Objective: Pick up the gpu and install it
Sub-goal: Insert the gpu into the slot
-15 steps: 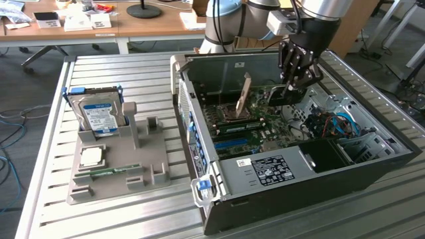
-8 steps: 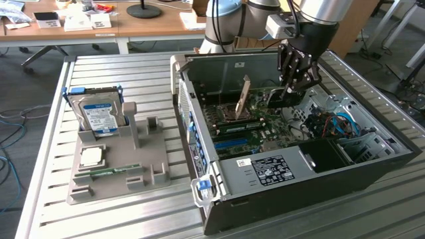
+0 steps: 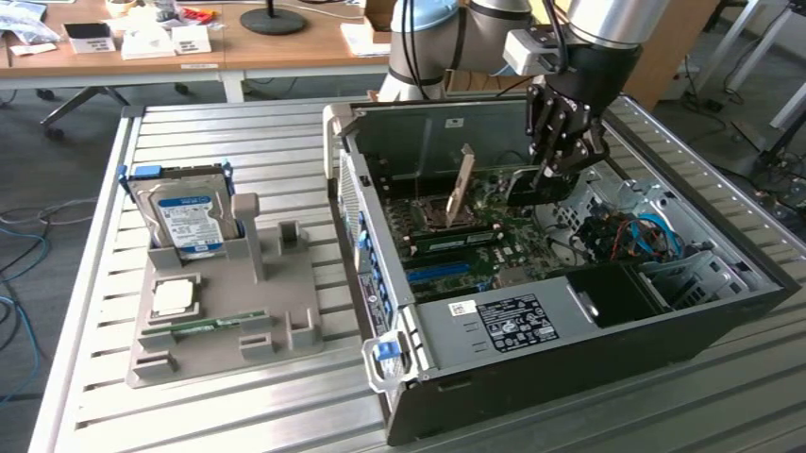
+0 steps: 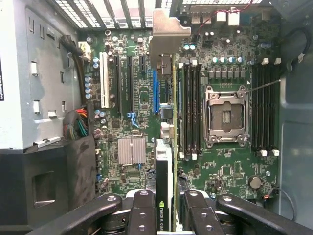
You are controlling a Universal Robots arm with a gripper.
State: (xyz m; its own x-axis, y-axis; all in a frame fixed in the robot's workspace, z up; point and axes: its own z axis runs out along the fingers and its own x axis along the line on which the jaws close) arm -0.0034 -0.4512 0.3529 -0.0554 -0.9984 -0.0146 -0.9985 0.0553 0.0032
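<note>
My gripper (image 3: 558, 168) reaches down inside the open computer case (image 3: 705, 321), over the green motherboard (image 4: 234, 171). It is shut on the gpu (image 4: 165, 166), a thin dark card seen edge-on between the black fingers (image 4: 143, 213), with an NVIDIA label near my gripper (image 4: 167, 218). The card's silver bracket (image 4: 168, 32) points toward the case's rear grille. The card runs between the blue expansion slot (image 4: 155, 90) and the memory slots (image 4: 190, 107). In the exterior view the gpu (image 3: 519, 186) hangs just above the board. I cannot tell whether it touches a slot.
An open CPU socket (image 4: 225, 115) and a silver heatsink (image 4: 132, 149) flank the card. Outside the case, a grey fixture (image 3: 271, 321) holds a blue-labelled hard drive (image 3: 189, 222), a processor chip (image 3: 173, 297) and a green memory stick (image 3: 202, 327). Case walls close in around the arm.
</note>
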